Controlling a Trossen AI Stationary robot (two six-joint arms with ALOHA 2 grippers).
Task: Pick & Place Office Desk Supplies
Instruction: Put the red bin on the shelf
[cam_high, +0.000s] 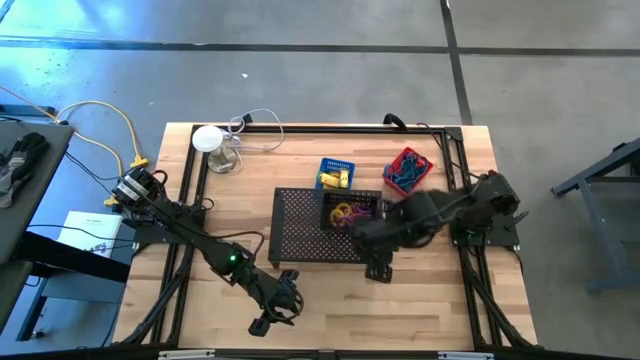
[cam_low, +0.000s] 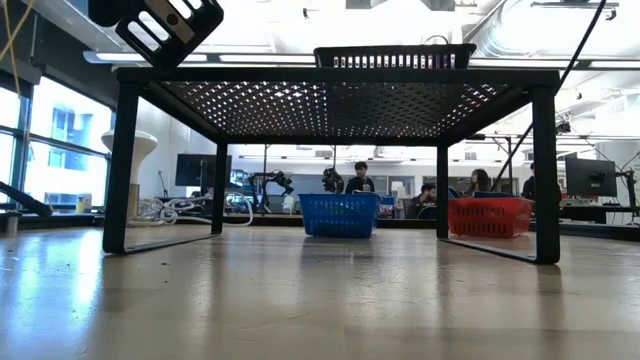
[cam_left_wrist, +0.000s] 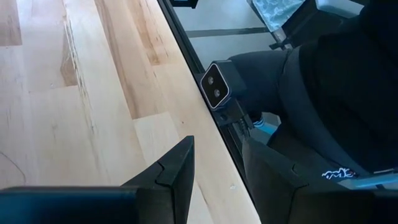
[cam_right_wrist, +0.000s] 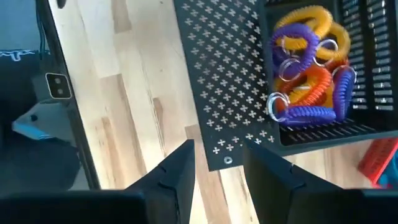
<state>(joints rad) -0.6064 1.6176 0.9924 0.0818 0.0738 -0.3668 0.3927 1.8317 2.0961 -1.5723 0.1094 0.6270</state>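
Note:
Purple, orange and yellow coil rings (cam_right_wrist: 308, 68) lie in a small black slatted bin (cam_high: 352, 212) standing on the black mesh stand (cam_high: 315, 230). Small yellow boxes sit in a blue basket (cam_high: 336, 173), and blue rubber bands lie in a red basket (cam_high: 408, 170) on the table behind the stand. My right gripper (cam_right_wrist: 217, 152) hangs open above the stand's near right corner (cam_high: 378, 262), pointing down, with nothing between its fingers. My left gripper (cam_left_wrist: 217, 146) waits open over the table's near edge (cam_high: 270, 318), also with nothing between its fingers.
A white round-topped object (cam_high: 212, 145) with a cable stands at the far left of the table. In the low view the stand (cam_low: 340, 100) rises on legs over the tabletop, with the blue basket (cam_low: 340, 213) and the red basket (cam_low: 488, 215) behind it. People sit in the room beyond.

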